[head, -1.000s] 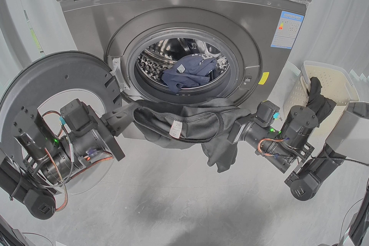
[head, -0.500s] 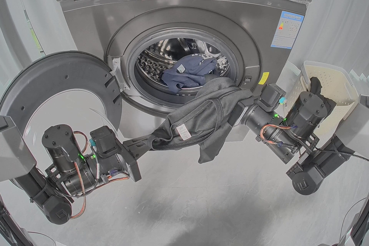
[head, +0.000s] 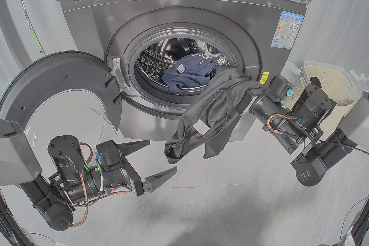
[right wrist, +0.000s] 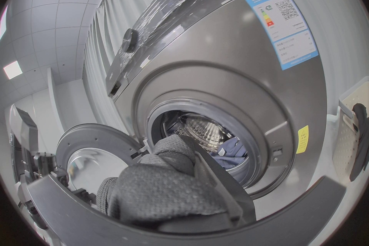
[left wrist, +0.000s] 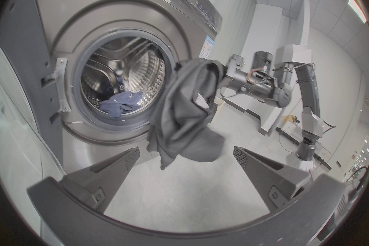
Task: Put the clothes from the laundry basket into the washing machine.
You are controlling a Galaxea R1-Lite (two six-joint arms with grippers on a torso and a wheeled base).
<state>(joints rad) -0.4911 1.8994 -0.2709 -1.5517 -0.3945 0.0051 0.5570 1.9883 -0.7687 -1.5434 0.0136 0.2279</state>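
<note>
Fingers of right gripper (head: pixel 248 97) buried in grey garment (head: pixel 207 116), laundry basket (head: pixel 338 77) part-screened by arm, its black garment (right wrist: pixel 359 143) mostly hidden
</note>
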